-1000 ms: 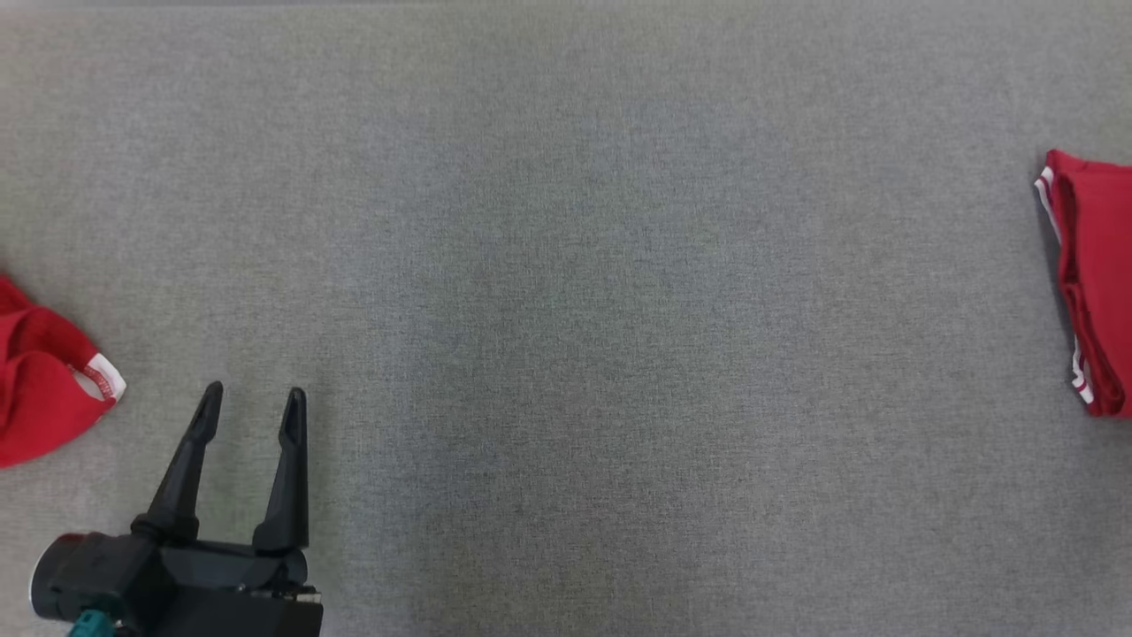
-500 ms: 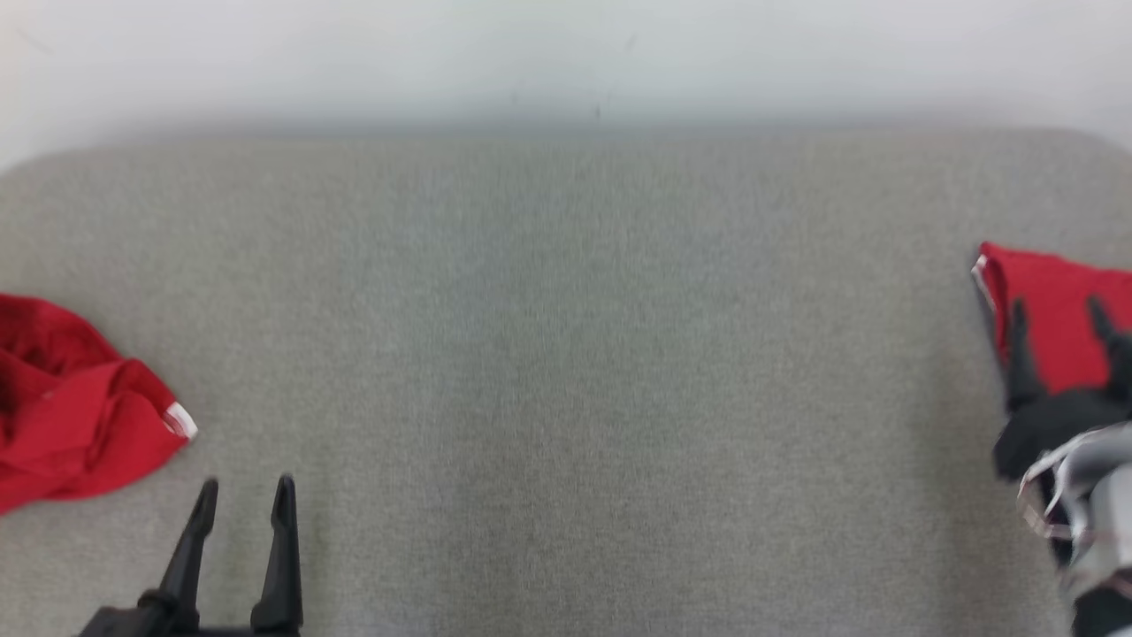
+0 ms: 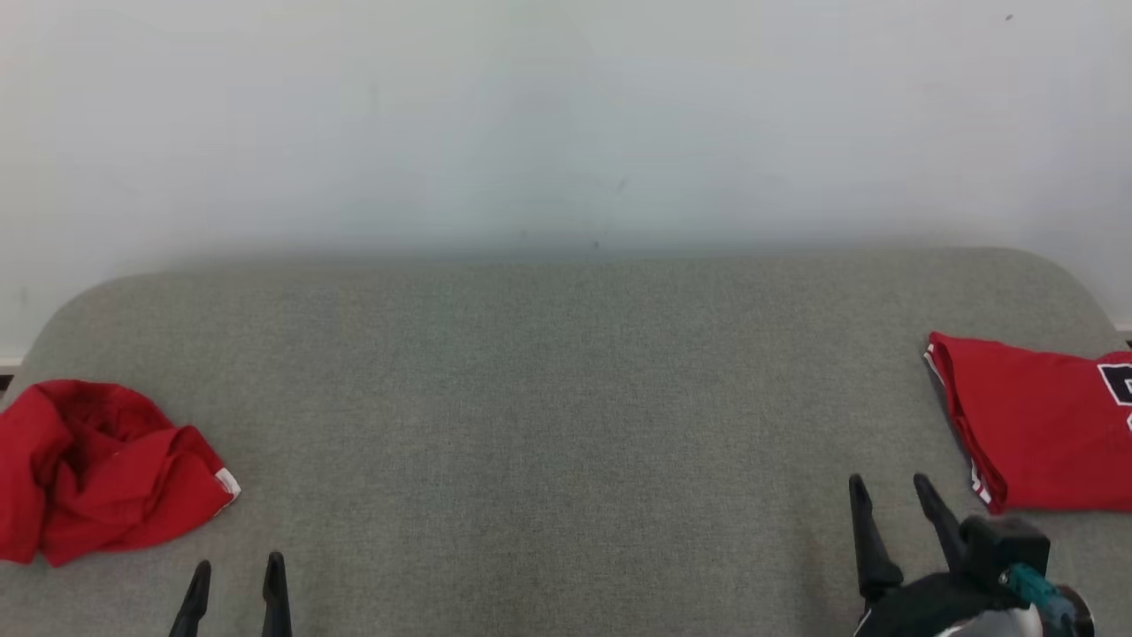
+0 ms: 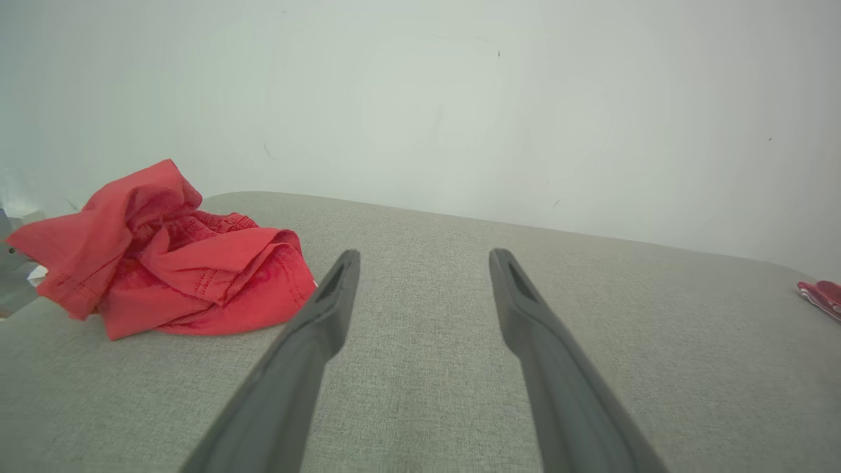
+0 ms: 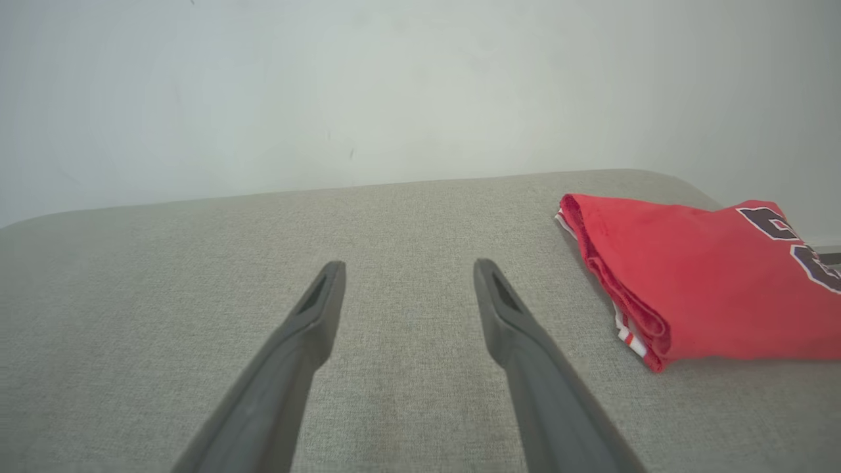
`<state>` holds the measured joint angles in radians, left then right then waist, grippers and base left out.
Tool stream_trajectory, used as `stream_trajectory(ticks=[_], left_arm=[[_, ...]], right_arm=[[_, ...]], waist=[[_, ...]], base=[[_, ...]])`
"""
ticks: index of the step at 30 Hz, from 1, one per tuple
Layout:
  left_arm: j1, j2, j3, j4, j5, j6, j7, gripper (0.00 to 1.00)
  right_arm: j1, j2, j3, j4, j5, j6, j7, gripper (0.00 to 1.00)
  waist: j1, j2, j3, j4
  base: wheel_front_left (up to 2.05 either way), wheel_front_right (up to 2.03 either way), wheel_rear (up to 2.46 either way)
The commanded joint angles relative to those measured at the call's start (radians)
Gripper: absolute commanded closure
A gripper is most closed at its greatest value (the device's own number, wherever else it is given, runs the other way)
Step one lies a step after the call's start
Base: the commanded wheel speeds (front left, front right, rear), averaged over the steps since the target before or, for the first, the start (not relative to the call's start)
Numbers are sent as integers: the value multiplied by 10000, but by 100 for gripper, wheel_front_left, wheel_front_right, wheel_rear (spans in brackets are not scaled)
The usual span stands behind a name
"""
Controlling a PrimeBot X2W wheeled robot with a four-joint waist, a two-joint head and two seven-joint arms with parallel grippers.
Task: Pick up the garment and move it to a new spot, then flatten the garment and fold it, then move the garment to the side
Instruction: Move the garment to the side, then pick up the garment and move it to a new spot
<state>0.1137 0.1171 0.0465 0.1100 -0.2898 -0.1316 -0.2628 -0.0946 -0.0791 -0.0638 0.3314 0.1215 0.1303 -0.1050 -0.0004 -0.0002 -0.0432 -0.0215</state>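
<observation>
— At the left edge of the grey surface [image 3: 566, 398], what is that red heap?

— That is the crumpled red garment [image 3: 106, 469], bunched up with no clear long axis, though it spreads a little more along the surface's width than its depth. One white-trimmed corner points toward the middle of the surface.

— And the left gripper [image 3: 239, 566]?

— It sits at the near edge, just right of the heap and apart from it. Its two fingers are spread wide with nothing between them, pointing toward the white wall [image 3: 566, 115]. The left wrist view shows the same gripper [image 4: 424, 256], with the heap [image 4: 171, 263] off to the left of its fingers.

— What lies at the right edge?

— A folded red garment [image 3: 1035, 433], lying flat. Its thick folded side, with white-and-red trim, faces the middle of the surface and runs from the far side to the near side at a slight slant. Dark lettering shows toward its outer end. The picture's edge cuts it off, so I cannot tell its long axis.

— And the right gripper [image 3: 889, 485]?

— Released as well, holding nothing, near that garment's near corner but not touching. The right wrist view has its fingers [image 5: 409, 266] over bare fabric, with the folded garment [image 5: 696, 289] to their right.
</observation>
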Motion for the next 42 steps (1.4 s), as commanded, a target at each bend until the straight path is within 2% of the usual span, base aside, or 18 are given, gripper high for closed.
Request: stream_trajectory(ticks=[1,11,32,38,42], left_arm=[[152,-37,50,47,110,23,-32,0],[296,-59,-145,288,185,23,-32,0],[92,180,-307,456,-62,23,-32,0],[129,150,-334,409,4,23,-30,0],[215,151,-397,383,81,23,-30,0]], right_arm=[[286,107,-24,-167,-52,6,60,0],[903,298,47,-478,60,6,256,0],[952,290,318,-360,498,6,139,0],[1076,290,299,-377,521,6,87,0],[1170,291,340,-387,575,6,82,0]], waist=[[4,2,-181,17],[4,2,-287,-75],[4,2,-200,170],[4,2,-224,535],[4,2,-232,1052]], base=[[0,0,0],[0,0,0],[0,0,0],[0,0,0],[0,0,0]])
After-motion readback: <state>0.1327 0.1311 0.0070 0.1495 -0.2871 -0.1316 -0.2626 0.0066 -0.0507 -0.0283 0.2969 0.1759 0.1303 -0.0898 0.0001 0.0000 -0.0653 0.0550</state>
